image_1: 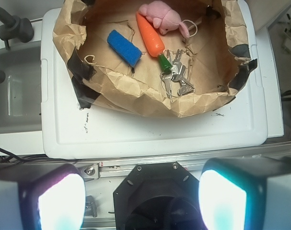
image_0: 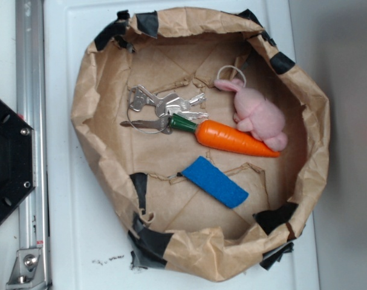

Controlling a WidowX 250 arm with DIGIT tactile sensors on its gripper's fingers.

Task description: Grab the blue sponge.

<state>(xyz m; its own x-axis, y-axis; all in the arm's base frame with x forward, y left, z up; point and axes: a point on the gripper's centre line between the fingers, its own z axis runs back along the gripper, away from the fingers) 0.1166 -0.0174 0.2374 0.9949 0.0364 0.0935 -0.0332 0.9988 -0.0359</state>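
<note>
The blue sponge [image_0: 214, 181] lies flat on the floor of the paper-lined bin [image_0: 86, 103], lower centre of the exterior frame, tilted diagonally. It looks light, soft and squashy, with a rough face unlikely to slip; pinching across its narrow width seems best. The carrot [image_0: 231, 138] lies near above it, apart, with the keys [image_0: 162, 109] and pink plush rabbit [image_0: 259, 113] beyond. The crumpled bin wall may crowd the approach. The gripper [image_1: 143, 199], at the wrist view's bottom, has its fingers spread wide, holding nothing.

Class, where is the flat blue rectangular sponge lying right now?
In the exterior view, the flat blue rectangular sponge lies on the floor of the brown paper basin, just below the orange toy carrot, apart from it.
</note>
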